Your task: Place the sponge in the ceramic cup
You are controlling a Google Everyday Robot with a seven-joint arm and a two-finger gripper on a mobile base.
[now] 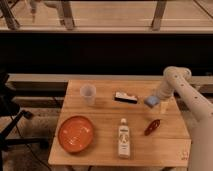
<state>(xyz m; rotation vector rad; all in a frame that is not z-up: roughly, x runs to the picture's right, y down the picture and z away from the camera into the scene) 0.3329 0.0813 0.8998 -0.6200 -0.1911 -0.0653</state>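
We are looking at a wooden tabletop (105, 112) with a white arm (186, 95) reaching in from the right. An orange bowl (76, 133) is sitting front-left and a white bottle (123, 138) front-centre. The ceramic cup (88, 93) is standing upright back-left. A black-and-white box (125, 97) is lying back-centre and a red object (152, 126) front-right. The sponge (150, 101) is sitting near the right edge, right against the tool (158, 100). We cannot tell whether the tool is grasping it.
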